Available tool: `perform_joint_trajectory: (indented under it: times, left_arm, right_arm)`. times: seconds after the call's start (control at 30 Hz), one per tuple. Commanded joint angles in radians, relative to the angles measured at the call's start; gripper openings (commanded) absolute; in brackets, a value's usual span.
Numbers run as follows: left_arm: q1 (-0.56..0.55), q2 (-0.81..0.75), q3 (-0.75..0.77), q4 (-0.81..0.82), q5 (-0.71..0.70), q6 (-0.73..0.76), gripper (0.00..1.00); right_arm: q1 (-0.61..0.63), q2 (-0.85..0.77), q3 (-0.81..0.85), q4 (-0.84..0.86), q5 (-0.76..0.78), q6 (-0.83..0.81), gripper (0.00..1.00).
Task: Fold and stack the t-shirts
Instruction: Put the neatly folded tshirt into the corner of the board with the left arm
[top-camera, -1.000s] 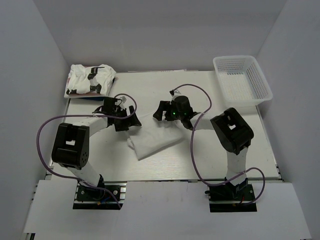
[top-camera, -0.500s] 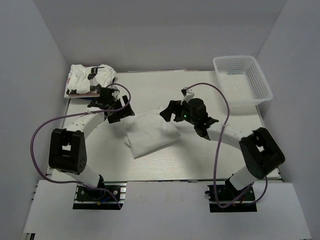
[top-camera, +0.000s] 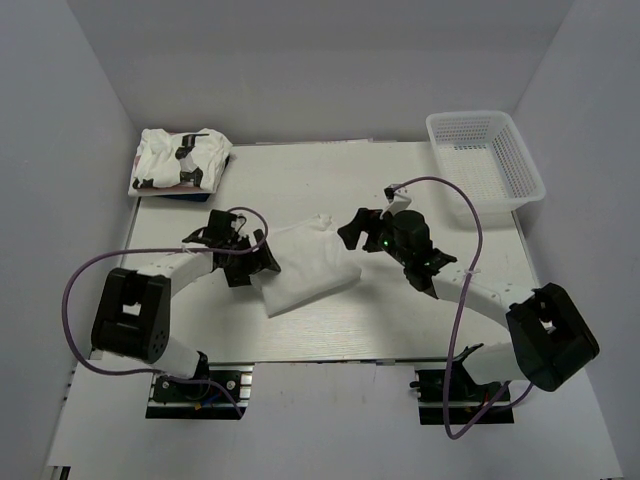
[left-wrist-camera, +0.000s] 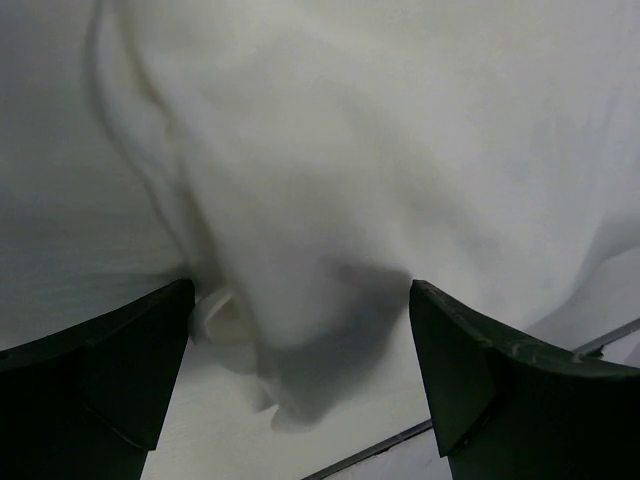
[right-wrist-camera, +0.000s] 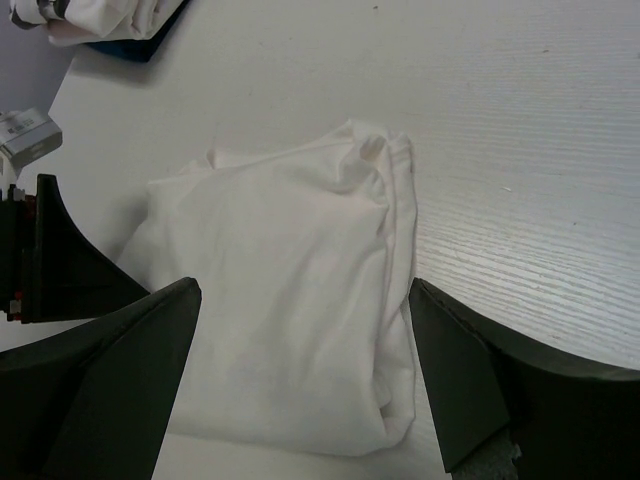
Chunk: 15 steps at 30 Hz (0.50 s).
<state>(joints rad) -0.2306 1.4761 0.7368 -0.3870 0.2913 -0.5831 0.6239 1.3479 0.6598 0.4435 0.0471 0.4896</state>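
This is a robotics lab cell, a purpose-built test booth. My two arms (top-camera: 140, 300) are bolted on dark base plates (top-camera: 195, 385) at the near edge of a pale wood-grain surface (top-camera: 400, 320), and plain white panels (top-camera: 330, 70) wall it in on three sides. Purple cables (top-camera: 75, 290) loop loose from each arm. A fixed camera looks down on it all from above. On the surface sit a white mesh basket (top-camera: 485, 155) beyond my right end effector (top-camera: 350, 225), a pile of t-shirts (top-camera: 180, 160) beyond my left end effector (top-camera: 266, 254), and one folded t-shirt (top-camera: 305, 270) between the two.
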Motion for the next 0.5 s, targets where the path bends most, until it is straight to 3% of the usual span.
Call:
perform_joint_trajectory:
  times: [0.0, 0.07, 0.17, 0.2, 0.3, 0.33, 0.4, 0.47]
  left_arm:
    - [-0.013, 0.111, 0.03, 0.06, 0.069, 0.034, 0.99]
    - [-0.022, 0.127, 0.048, 0.051, 0.056, 0.046, 0.99]
    - [-0.032, 0.147, 0.099, 0.039, 0.01, 0.066, 0.9]
    - [-0.032, 0.197, 0.142, 0.014, -0.007, 0.075, 0.8]
    - [-0.032, 0.312, 0.241, -0.039, -0.053, 0.089, 0.63]
    - [-0.032, 0.331, 0.262, -0.039, -0.069, 0.098, 0.47]
    - [-0.032, 0.358, 0.308, -0.039, -0.069, 0.11, 0.37]
    - [-0.032, 0.394, 0.37, -0.064, -0.079, 0.126, 0.2]
  right_arm:
    - [-0.001, -0.039, -0.003, 0.003, 0.074, -0.014, 0.9]
    - [-0.003, -0.049, -0.011, 0.001, 0.089, -0.026, 0.9]
    - [-0.004, -0.062, -0.022, 0.006, 0.119, -0.034, 0.9]
    - [-0.003, -0.064, -0.02, 0.001, 0.129, -0.036, 0.9]
    - [-0.003, -0.085, -0.026, 0.001, 0.143, -0.054, 0.9]
    - [-0.007, -0.092, -0.031, -0.002, 0.173, -0.059, 0.9]
    - [-0.004, -0.122, -0.048, -0.002, 0.197, -0.074, 0.9]
    - [-0.006, -0.145, -0.061, 0.0, 0.247, -0.089, 0.9]
